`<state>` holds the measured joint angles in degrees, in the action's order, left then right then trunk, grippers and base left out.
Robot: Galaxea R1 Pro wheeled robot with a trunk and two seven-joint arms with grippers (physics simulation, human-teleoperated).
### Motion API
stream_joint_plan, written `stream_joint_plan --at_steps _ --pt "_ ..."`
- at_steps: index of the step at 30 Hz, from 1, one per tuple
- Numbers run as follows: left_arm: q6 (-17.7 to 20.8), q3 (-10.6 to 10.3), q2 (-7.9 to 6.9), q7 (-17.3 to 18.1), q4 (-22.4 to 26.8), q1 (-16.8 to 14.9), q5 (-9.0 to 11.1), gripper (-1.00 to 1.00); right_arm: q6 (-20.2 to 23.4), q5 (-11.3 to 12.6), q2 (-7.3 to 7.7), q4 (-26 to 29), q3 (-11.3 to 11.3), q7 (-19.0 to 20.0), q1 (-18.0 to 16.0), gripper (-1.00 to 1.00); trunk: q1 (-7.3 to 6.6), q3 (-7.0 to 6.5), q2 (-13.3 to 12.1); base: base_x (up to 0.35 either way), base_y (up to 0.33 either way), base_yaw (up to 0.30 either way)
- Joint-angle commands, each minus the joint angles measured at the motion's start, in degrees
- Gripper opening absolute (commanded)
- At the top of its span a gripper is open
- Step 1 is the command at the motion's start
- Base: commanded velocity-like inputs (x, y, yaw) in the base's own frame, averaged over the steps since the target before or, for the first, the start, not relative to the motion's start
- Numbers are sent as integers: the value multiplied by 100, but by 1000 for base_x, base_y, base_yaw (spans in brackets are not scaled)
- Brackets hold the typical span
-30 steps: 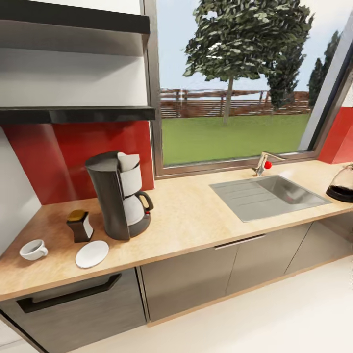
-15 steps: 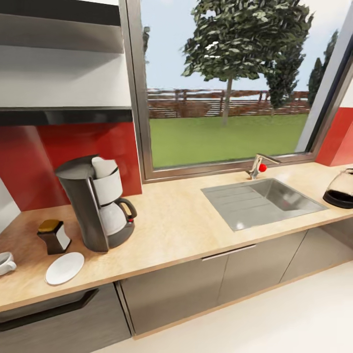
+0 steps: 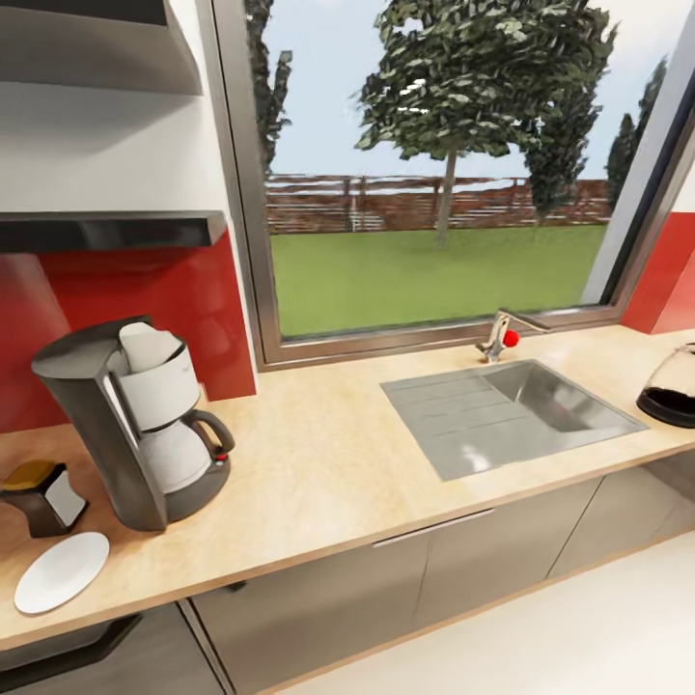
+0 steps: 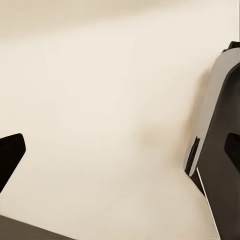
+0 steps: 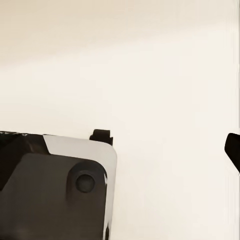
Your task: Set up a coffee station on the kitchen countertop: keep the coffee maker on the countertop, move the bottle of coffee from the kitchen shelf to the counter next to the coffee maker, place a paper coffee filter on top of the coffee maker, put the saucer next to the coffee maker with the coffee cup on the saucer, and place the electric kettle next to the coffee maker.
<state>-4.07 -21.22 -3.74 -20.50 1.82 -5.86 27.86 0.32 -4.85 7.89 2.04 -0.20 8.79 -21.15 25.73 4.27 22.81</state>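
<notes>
We record a light-wood bench [image 3: 338, 463] over grey cabinet fronts [image 3: 386, 589], backed by a red backsplash [image 3: 135, 290]. The coffee maker [image 3: 125, 425] is black with a pale grey basket and holds a white filter [image 3: 145, 345]. The jar [image 3: 39, 497] is dark brown, gold-capped. The saucer [image 3: 60, 571] is white; the sink [image 3: 512, 410] steel; the kettle [image 3: 671, 386] clear glass on black; the shelf [image 3: 106, 230] black.
</notes>
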Motion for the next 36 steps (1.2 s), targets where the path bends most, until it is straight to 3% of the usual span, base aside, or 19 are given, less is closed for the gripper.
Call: stream_joint_plan --at_steps 1,27,36 --pt "-15 -49 -3 -19 2 -2 56 100 3 -48 2 0 -7 13 -4 100 6 12 11 243 -196 0" --pt "-41 -49 -142 -15 2 186 62 100 -14 -38 -3 -3 -8 9 -4 100 6 12 11 234 -203 0" --pt "-25 -49 -145 -15 2 190 54 100 -14 -23 -11 6 -15 7 -4 100 6 12 11 71 -257 -1"
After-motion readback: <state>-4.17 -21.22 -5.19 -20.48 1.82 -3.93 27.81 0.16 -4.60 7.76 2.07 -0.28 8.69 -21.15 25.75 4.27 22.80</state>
